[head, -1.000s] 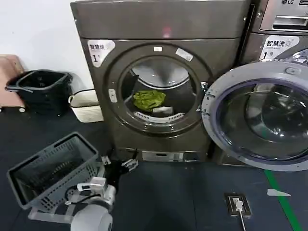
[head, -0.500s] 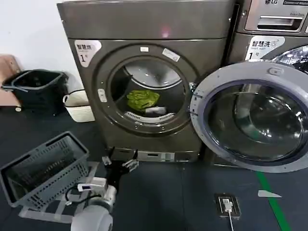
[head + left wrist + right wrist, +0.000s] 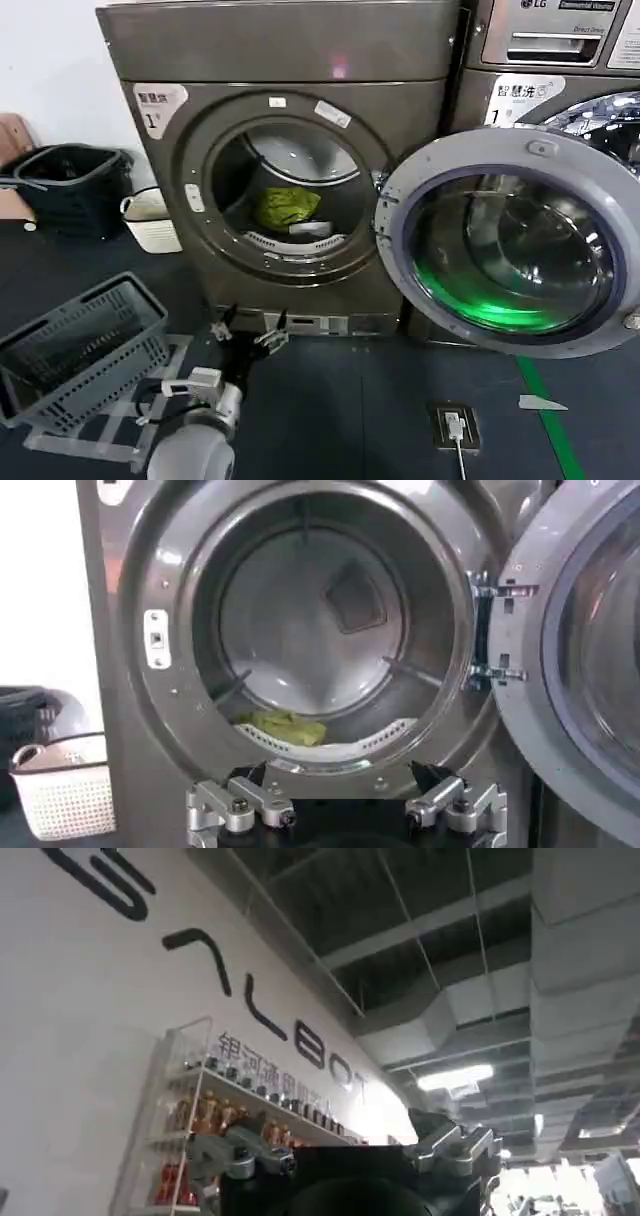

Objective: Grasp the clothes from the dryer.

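Note:
The dryer (image 3: 290,60) stands with its round door (image 3: 505,245) swung open to the right. In the steel drum (image 3: 300,620) lies a lime-green piece of the clothes (image 3: 287,207), with a pale grey-white piece (image 3: 311,229) beside it. The green piece (image 3: 281,726) rests at the drum's bottom front. My left gripper (image 3: 250,335) hovers low in front of the machine's base, below the porthole. It is open (image 3: 342,780) with nothing between its fingers. My right gripper (image 3: 340,1133) points up at a wall and ceiling, open and empty.
A grey laundry basket (image 3: 80,345) sits on the floor at the left, beside my left arm. A black bin (image 3: 70,185) and a white basket (image 3: 150,220) stand by the wall. A second machine (image 3: 545,40) stands behind the open door. A floor socket (image 3: 455,425) lies at the right.
The dryer, its door and the baskets have slid left in the head view. My left gripper keeps its place in the picture. A green glow now shows in the door glass.

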You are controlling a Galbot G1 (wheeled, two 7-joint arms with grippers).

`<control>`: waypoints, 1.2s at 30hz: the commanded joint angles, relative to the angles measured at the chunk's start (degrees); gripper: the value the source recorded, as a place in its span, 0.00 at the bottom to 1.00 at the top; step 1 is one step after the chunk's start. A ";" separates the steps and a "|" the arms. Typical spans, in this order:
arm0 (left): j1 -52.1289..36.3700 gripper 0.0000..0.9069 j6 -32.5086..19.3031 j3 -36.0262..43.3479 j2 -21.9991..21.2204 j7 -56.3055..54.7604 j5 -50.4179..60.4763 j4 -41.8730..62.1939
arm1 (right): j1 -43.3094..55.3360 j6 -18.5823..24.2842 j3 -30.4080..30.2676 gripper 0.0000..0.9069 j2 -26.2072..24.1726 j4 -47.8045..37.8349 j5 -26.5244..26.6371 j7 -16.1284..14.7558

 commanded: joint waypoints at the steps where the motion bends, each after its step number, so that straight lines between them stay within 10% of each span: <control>1: -0.10 1.00 -1.04 -0.10 0.10 -0.05 0.16 0.30 | 0.10 1.20 -0.33 1.00 0.06 0.12 0.56 -0.25; 36: 0.06 1.00 -0.78 0.10 0.06 0.02 0.11 0.26 | -0.56 1.60 0.60 1.00 -0.18 0.24 1.69 -0.40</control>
